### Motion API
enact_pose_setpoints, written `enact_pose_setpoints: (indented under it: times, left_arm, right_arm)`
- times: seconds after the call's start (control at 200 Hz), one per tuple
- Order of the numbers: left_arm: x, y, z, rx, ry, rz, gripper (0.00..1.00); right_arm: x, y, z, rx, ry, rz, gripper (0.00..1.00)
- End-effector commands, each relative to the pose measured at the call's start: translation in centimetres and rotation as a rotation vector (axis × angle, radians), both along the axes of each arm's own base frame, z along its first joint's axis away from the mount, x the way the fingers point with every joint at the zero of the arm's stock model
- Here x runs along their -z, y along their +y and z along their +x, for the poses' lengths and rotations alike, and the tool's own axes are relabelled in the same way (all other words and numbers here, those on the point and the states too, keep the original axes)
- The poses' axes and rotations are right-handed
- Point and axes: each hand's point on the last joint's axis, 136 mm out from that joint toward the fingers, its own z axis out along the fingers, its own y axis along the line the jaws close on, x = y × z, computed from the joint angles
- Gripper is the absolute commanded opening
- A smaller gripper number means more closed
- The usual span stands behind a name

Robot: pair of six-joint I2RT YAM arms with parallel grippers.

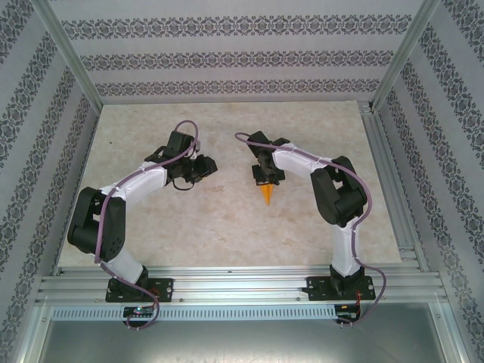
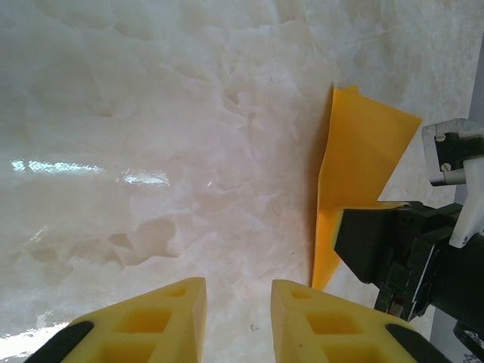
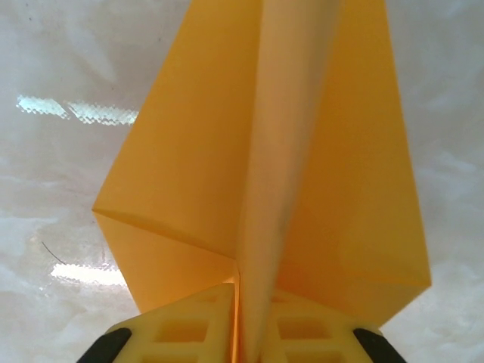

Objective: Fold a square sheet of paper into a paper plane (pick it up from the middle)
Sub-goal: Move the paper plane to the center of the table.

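Observation:
The orange-yellow paper plane (image 1: 266, 195) is a pointed dart with a centre crease, its tip toward the near edge of the table. My right gripper (image 1: 266, 180) sits over its back end. In the right wrist view the raised centre fold of the paper plane (image 3: 197, 151) runs between my right gripper's (image 3: 253, 302) yellow fingers, which are slightly open around it, and the wings spread to both sides. My left gripper (image 1: 206, 166) hovers to the left of the plane, apart from it. Its fingers (image 2: 238, 291) stand open over bare table, with the plane (image 2: 355, 151) to their right.
The pale marbled tabletop (image 1: 227, 227) is bounded by patterned walls on three sides and an aluminium rail (image 1: 242, 283) at the near edge. The right gripper's black body (image 2: 393, 249) shows beside the plane in the left wrist view.

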Motion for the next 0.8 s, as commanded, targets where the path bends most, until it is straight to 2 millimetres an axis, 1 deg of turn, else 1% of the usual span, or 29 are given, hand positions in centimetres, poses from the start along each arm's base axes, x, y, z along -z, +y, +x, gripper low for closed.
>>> enact_pose_setpoints:
  times: [0.0,0.11,0.235,0.41,0.495,0.544,0.794]
  left_arm:
    - [-0.5,0.3,0.2,-0.01,-0.016,-0.014,0.3]
    - [-0.4,0.1,0.3,-0.002,-0.012,-0.024,0.3]
    - [-0.1,0.0,0.1,0.004,-0.005,-0.024,0.31]
    - [0.1,0.0,-0.1,0.004,0.005,-0.031,0.31]
    - [0.1,0.0,-0.1,0.006,0.005,-0.029,0.31]
    - [0.2,-0.1,-0.2,0.009,0.009,-0.03,0.31]
    - [0.3,-0.4,0.0,0.014,0.015,-0.043,0.31]
  right_arm:
    - [-0.7,0.1,-0.5,-0.007,-0.011,0.005,0.16]
    - [-0.7,-0.3,-0.7,-0.004,-0.004,-0.005,0.17]
    - [-0.6,-0.1,-1.0,-0.003,0.002,0.011,0.18]
    - [1.3,-0.1,-1.8,0.005,0.05,0.004,0.19]
    - [2.2,-0.4,-2.5,0.016,0.07,0.001,0.22]
    - [2.5,-0.5,-2.8,0.019,0.075,-0.003,0.26]
    - [2.9,-0.6,-3.3,0.017,0.089,-0.01,0.34]
